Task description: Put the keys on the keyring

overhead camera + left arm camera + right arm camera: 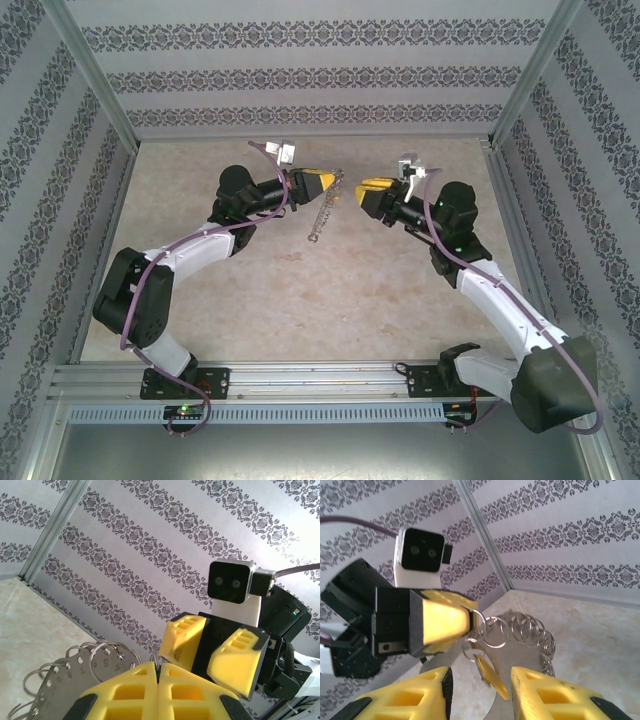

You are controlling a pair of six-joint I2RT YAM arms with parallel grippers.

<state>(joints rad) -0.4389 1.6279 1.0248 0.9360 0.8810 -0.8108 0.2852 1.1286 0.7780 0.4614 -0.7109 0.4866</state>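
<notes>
With the keyring [321, 215] clamped by the left gripper [470, 622], the hanging key [489, 676] is flanked by the opened right gripper [481, 681].

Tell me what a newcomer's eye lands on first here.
Two yellow-tipped grippers meet nose to nose over the far half of the table. The left gripper pinches the keyring, which dangles silvery below it. The right gripper faces it open, and the small yellow key hangs just ahead of its fingers.
</notes>
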